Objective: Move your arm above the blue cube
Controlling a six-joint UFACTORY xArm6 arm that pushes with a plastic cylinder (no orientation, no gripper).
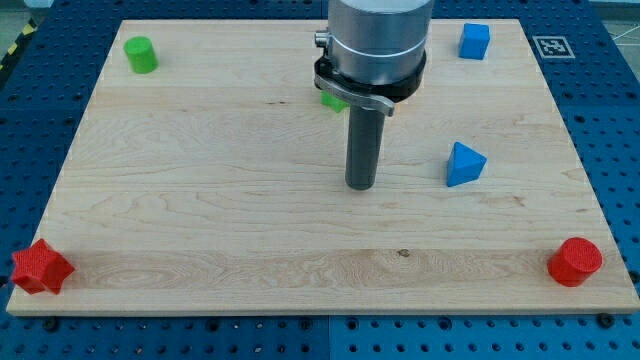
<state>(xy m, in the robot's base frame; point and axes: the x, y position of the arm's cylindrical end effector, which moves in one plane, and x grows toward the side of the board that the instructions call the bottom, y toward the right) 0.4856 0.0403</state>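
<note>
bare of any claw, my tip [361,186] rests mid-board; blue cube [474,41] lies well apart, top right.

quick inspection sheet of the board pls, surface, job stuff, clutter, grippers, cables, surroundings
surface: wooden board, flat, blocks near its edges
job's things: blue cube at the view's top right, untouched; my tip rests mid-board, down and to the view's left of it
clutter: blue triangular block right of my tip; green cylinder top left; green block mostly hidden behind the arm; red star block bottom left; red cylinder bottom right
grippers: no pincer, rod only
cables: nothing seen
surroundings: blue perforated table; marker tag top right
</note>
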